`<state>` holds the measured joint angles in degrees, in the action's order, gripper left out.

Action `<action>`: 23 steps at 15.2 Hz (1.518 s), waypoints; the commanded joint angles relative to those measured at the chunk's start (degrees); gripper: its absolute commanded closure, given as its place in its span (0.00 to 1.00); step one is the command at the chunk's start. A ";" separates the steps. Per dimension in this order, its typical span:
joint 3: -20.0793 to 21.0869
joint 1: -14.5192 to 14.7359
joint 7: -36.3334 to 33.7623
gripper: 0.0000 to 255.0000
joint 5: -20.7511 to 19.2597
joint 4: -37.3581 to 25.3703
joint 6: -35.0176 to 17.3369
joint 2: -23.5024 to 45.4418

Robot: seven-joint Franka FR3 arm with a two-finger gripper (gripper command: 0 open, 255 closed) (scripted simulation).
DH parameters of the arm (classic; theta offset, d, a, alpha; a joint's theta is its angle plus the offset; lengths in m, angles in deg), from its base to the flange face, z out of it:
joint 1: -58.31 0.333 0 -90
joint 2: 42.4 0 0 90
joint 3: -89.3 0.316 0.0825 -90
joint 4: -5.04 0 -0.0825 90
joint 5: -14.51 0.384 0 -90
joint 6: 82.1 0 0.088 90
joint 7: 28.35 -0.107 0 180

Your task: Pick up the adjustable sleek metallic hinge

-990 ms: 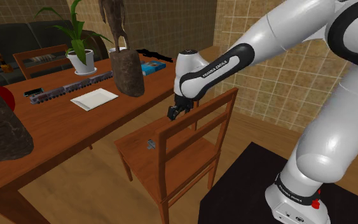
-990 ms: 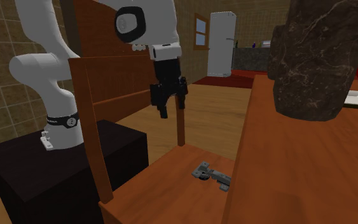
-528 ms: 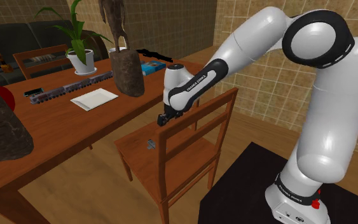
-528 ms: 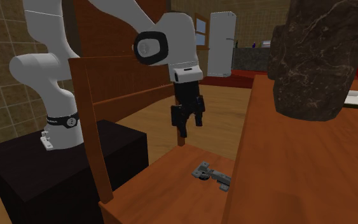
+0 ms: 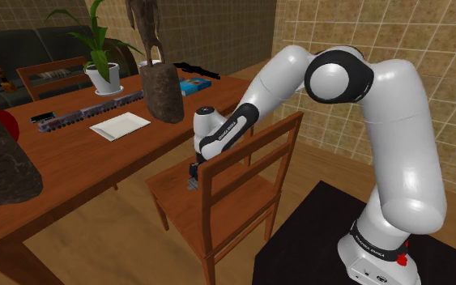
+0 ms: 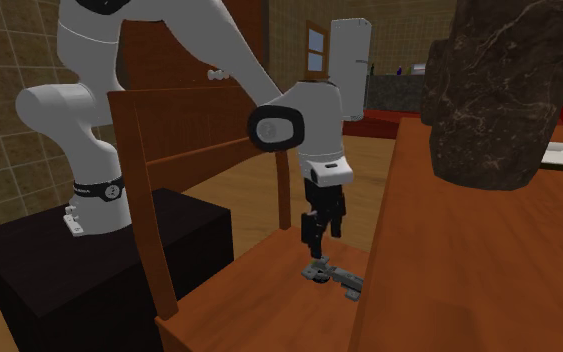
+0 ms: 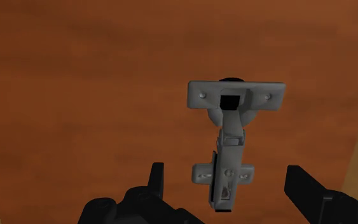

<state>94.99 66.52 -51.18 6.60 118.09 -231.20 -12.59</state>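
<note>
Room: tan tiled walls and a wooden floor, with a dark sofa (image 5: 23, 44) well beyond the chair on its worktop side.
Chair: a wooden chair (image 5: 175, 209) with a slatted back; the back faces the black stand (image 5: 323, 235) and the seat faces the worktop.
Worktop: a brown wooden worktop (image 5: 72, 158) stands just beside the chair's seat.
Hinge: a grey metallic hinge (image 7: 230, 143) lies flat on the chair's seat, near the seat edge that meets the worktop. It has a wide cup plate at one end and a narrow bar with a small cross plate at the other.
Arm: white, it reaches from the stand over the chair's back and bends down toward the seat.
Fingers: the black fingers (image 7: 301, 186) are spread apart and hold nothing. They point down at the chair's seat just above the hinge, with its narrow bar between them and neither finger against its sides.
On the worktop: a dark rock-like block (image 6: 499, 90), a potted plant (image 5: 100, 61), a white envelope (image 5: 121, 125) and a blue book (image 5: 192, 87), all farther from the chair's back than the hinge.
</note>
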 commanded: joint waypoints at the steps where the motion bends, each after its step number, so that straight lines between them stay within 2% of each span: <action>1: -0.46 1.09 -1.01 0.00 -0.60 -4.40 -0.17 5.03; 5: -1.13 2.50 -2.00 0.00 -1.02 -12.64 0.30 13.20; 14: -1.74 2.95 -2.41 0.00 -1.47 -14.59 -2.74 18.18; 15: -1.74 2.91 -2.37 1.00 -1.47 -14.53 -2.77 18.14; 23: -1.78 3.10 -2.63 1.00 -1.52 -13.74 -3.15 17.76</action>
<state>93.13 69.53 -53.78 5.05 104.17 -234.52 4.84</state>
